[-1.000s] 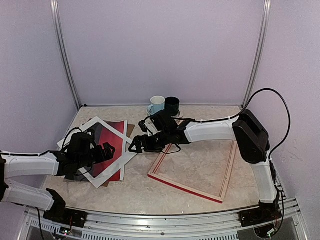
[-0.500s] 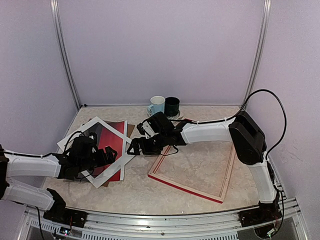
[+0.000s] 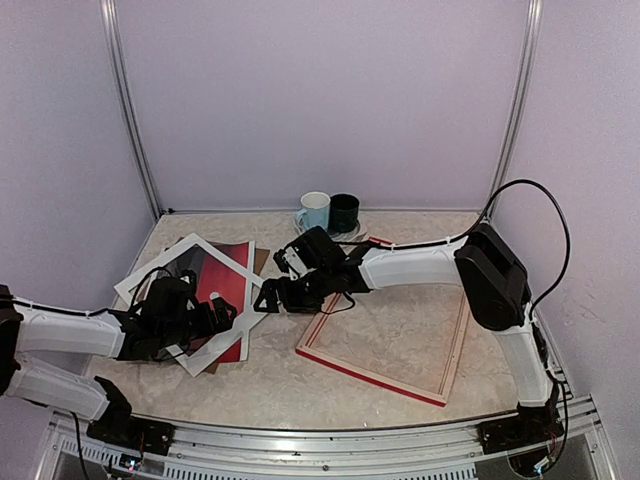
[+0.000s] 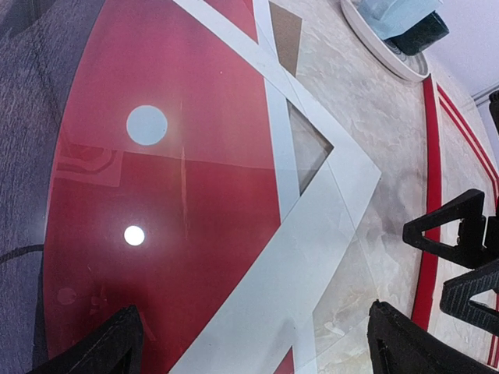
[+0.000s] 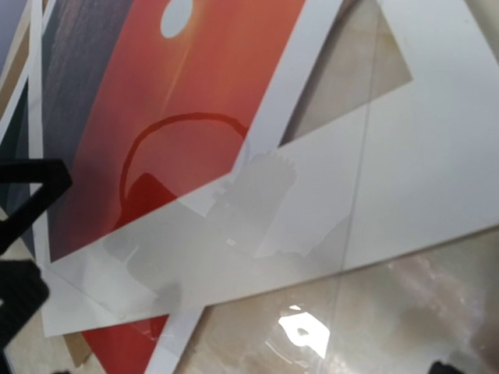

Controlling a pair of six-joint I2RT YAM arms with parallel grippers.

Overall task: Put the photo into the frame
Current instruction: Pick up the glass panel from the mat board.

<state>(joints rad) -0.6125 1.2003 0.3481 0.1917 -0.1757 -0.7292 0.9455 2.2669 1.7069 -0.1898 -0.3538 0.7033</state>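
The photo (image 3: 222, 285), red sky with a small white sun, lies face up at the left under a tilted white mat (image 3: 190, 250). It also shows in the left wrist view (image 4: 171, 195) and the right wrist view (image 5: 171, 117). A clear glossy sheet seems to lie over them. The frame (image 3: 390, 375) lies flat at the right with its pale wood side up and nothing inside it. My left gripper (image 3: 218, 314) is open just above the photo's right part, its fingertips (image 4: 105, 351) straddling the mat's band. My right gripper (image 3: 272, 297) is open over the mat's right corner, facing the left one.
A brown backing board (image 3: 262, 262) lies under the photo. A pale mug (image 3: 314, 210) and a dark mug (image 3: 345, 210) stand on a plate at the back. The frame's red edge (image 4: 427, 195) runs right of the mat. Walls enclose the table on three sides.
My left gripper has crept a little right and nearer over the photo. My right gripper has edged slightly nearer over the mat's corner. The photo, mat and frame have not moved.
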